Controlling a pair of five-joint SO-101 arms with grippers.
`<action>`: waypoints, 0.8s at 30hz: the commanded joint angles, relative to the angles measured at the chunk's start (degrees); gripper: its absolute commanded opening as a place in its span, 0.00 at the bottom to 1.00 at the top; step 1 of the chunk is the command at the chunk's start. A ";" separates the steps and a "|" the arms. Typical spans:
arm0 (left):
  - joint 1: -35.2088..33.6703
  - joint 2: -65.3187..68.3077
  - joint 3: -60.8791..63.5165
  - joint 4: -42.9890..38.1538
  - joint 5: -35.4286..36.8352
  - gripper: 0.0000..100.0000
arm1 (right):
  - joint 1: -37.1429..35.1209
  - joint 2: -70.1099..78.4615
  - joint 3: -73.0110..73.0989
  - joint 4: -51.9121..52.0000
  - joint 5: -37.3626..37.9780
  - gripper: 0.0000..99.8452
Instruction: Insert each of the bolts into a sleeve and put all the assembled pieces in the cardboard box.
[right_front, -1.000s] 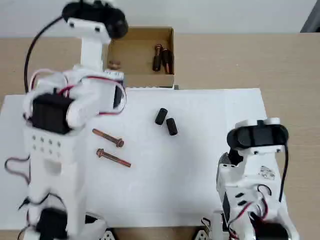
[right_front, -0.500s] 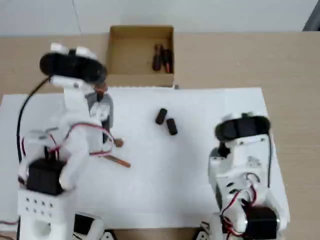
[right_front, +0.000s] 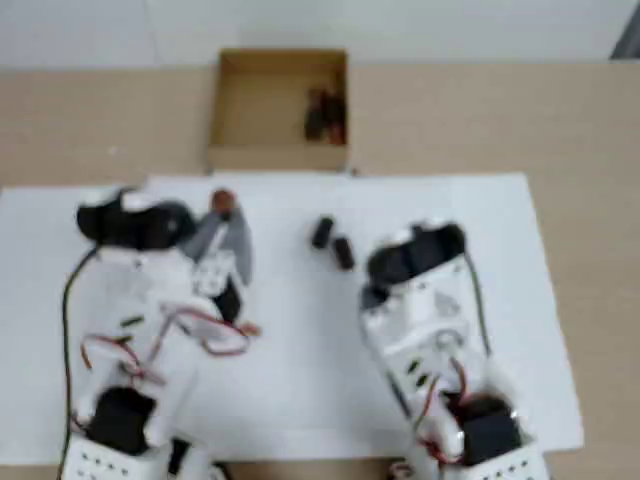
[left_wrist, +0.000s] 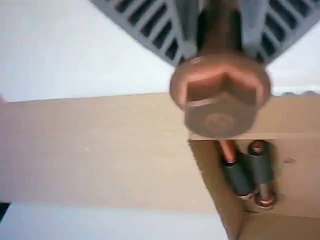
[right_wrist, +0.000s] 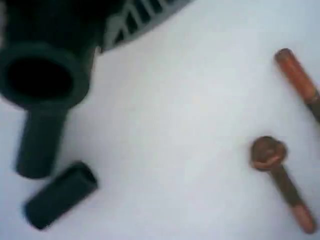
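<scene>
My left gripper (right_front: 223, 230) is shut on a copper bolt (right_front: 222, 201), held above the white mat's left half with its hex head (left_wrist: 220, 97) facing the cardboard box (right_front: 262, 150). Two assembled pieces (left_wrist: 247, 172) lie in the box's right part (right_front: 325, 114). My right gripper (right_wrist: 65, 30) is shut on a black sleeve (right_wrist: 40, 80) whose open end faces the camera. The right arm (right_front: 410, 255) stands just right of two loose black sleeves (right_front: 322, 232) (right_front: 343, 252) on the mat. Two loose bolts (right_wrist: 282, 185) (right_wrist: 299, 80) lie on the mat, mostly hidden under the left arm from above.
A white mat (right_front: 500, 230) covers the wooden table (right_front: 480, 120). The box stands just beyond the mat's far edge. Red and white cables (right_front: 205, 335) hang off the left arm. The mat's right side is bare.
The left arm has drawn back from the box to over the mat, still gripping its bolt. The right arm has swung forward and left, close to the two loose sleeves.
</scene>
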 joint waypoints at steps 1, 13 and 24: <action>0.44 -2.73 0.04 -1.76 5.01 0.00 | -4.00 -0.48 0.53 -3.38 -0.44 0.00; 7.30 -3.16 -0.04 -1.93 15.21 0.00 | -17.71 -0.40 1.67 -3.74 0.70 0.00; 11.08 -3.16 0.04 -1.41 16.79 0.00 | -19.30 -0.40 1.58 -7.60 5.98 0.00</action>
